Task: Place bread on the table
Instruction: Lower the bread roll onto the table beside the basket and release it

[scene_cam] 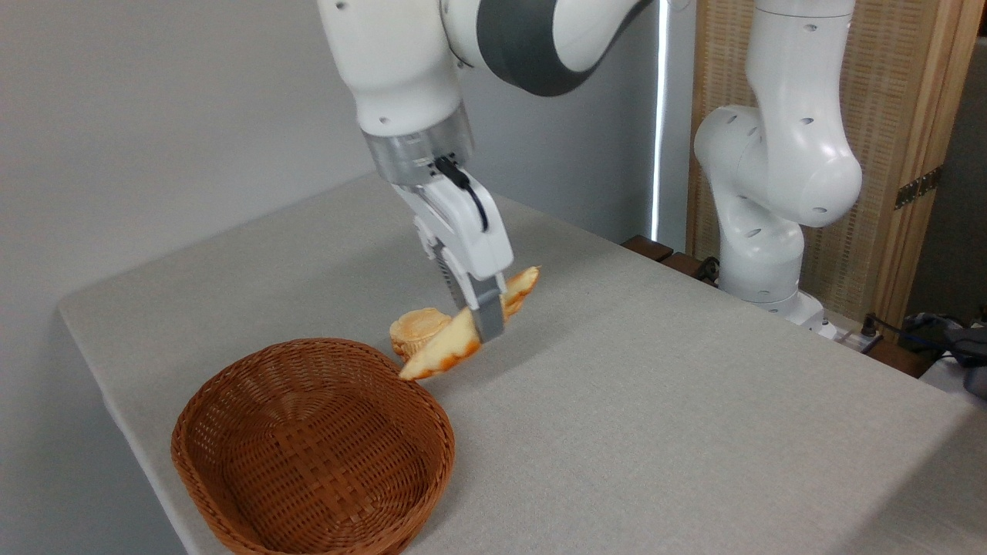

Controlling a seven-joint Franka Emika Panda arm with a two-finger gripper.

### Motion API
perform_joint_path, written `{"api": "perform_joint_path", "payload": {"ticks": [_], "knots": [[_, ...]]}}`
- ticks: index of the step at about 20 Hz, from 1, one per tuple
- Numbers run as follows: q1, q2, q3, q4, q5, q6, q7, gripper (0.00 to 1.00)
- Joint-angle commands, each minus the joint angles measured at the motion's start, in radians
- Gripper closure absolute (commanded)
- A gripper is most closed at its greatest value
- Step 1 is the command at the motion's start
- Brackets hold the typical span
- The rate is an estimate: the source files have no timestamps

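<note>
Bread (447, 348), a long leaf-shaped loaf of pale gold with toasted orange tips, hangs tilted in the grasp of the white robot arm's two-finger gripper (484, 320), its lower tip pointing down toward the rim of a brown oval wicker basket (231, 462) and its upper tip raised toward the back right. The grey fingers (488, 316) are closed across the loaf's middle, so that the near finger hides a band of crust; the far finger is concealed behind the loaf. The loaf sits clear of the basket, over the large flat table (655, 401) covered in light grey woven cloth; whether its lower tip touches the cloth or the basket rim cannot be told from this angle. A faint shadow lies on the cloth beneath it. Just behind the loaf, resting on the cloth beside the basket's far edge, is a small round golden bun (416, 327), partly hidden by the loaf. The basket stands near the table's front left corner, its woven interior open to view. The arm's white base column (771, 193) rises at the table's right side, in front of a light wooden slatted screen (894, 154), with dark cables (910, 327) lying at far right.
</note>
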Motion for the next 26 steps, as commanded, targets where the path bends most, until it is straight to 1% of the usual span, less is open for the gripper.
{"api": "perform_joint_path", "payload": {"ticks": [1, 2, 3, 9, 12, 13, 16, 21, 23, 24, 26], "knots": [[-0.009, -0.027, 0.015, -0.04, 0.012, -0.046, 0.01, 0.41], [-0.011, -0.026, 0.015, -0.043, 0.015, -0.046, 0.008, 0.19], [-0.011, -0.021, 0.015, -0.043, 0.015, -0.044, 0.008, 0.01], [-0.02, 0.002, 0.002, -0.042, 0.014, -0.001, 0.007, 0.0], [-0.024, 0.016, 0.001, -0.042, 0.009, 0.003, 0.007, 0.0], [-0.035, 0.016, 0.002, -0.042, 0.011, 0.003, 0.007, 0.0], [-0.037, 0.016, 0.002, -0.036, 0.014, 0.008, 0.007, 0.0], [-0.04, 0.011, -0.007, 0.038, 0.014, 0.098, -0.005, 0.0], [-0.04, 0.013, -0.013, 0.05, 0.014, 0.157, -0.013, 0.0], [-0.04, 0.013, -0.013, 0.05, 0.012, 0.187, -0.037, 0.0], [-0.04, 0.016, -0.019, 0.053, 0.017, 0.25, -0.119, 0.0]]}}
